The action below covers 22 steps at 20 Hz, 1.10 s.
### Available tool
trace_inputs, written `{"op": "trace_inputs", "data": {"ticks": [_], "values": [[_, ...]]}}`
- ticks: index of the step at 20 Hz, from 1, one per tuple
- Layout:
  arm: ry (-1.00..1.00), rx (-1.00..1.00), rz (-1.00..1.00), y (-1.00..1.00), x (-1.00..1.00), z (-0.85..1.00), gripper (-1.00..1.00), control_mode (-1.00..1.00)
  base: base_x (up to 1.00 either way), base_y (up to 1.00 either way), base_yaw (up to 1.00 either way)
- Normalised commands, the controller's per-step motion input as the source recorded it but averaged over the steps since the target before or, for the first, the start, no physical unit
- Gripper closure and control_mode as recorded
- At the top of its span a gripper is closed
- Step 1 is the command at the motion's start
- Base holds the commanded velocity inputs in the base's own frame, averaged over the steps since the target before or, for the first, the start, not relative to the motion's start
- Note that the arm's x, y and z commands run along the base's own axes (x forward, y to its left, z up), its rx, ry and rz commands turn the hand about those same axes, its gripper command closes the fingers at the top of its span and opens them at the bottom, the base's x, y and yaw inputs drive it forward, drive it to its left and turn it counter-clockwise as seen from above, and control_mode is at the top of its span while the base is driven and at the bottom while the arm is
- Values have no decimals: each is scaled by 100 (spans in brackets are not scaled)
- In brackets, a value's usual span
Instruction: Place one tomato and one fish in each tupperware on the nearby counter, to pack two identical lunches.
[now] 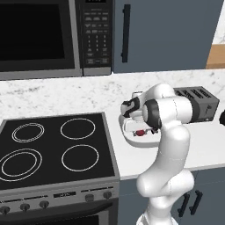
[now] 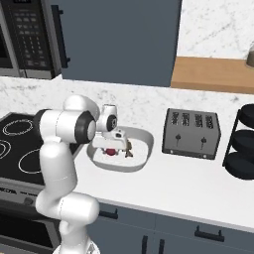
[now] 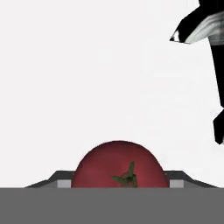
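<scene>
On the white counter, between the black stovetop and the toaster, sits one shallow grey tray with the arm bent low over it. The gripper reaches down inside the tray, right at a red tomato. The hand view puts that tomato at the very bottom, between the finger bases, over the pale tray floor. Whether the jaws grip it or have let go, I cannot tell. A dark, striped shape at the right edge of that view may be the fish, but that is unclear. By my reading, this tray is getting its tomato; no second tray is in view.
</scene>
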Motion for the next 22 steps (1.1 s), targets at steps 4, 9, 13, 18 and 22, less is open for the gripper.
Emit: {"op": "trace_inputs", "data": {"ticks": [4,9,13,18,22], "values": [[3,0,0,-3,12,-25,100,-100,0,0,0],[0,0,0,-1,0,0,-100,-100,0,0,0],[0,0,0,0,-10,2,-100,-100,0,0,0],[-4,0,0,0,-23,21,-100,-100,0,0,0],[-15,0,0,0,-48,62,-100,-100,0,0,0]]}}
